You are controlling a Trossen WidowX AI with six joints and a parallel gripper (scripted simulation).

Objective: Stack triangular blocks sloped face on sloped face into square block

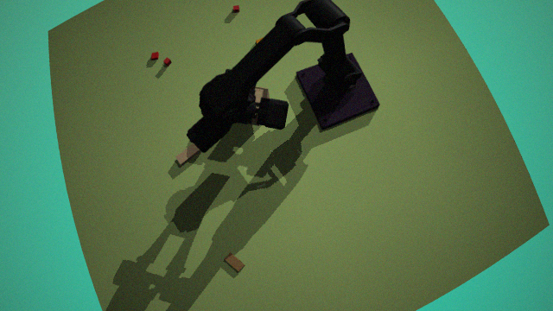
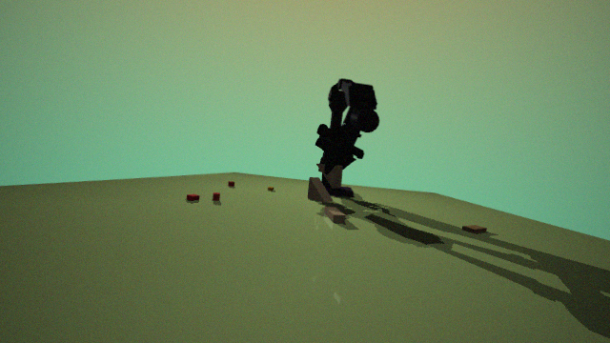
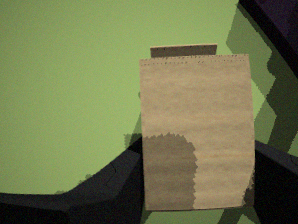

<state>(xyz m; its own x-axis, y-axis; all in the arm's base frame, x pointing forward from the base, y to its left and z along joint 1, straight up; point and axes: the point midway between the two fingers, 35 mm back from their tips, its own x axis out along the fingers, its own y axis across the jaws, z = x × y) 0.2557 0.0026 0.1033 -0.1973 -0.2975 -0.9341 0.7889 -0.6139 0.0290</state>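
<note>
Clasping a tan, shadow-patched block [image 1: 260,94] [image 2: 335,177] [image 3: 220,110]

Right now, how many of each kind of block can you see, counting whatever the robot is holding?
Small red blocks: 3
Small orange block: 1
Triangular blocks: 2
Pinkish-brown oblong block: 1
Flat brown block: 1
Total: 8
</note>
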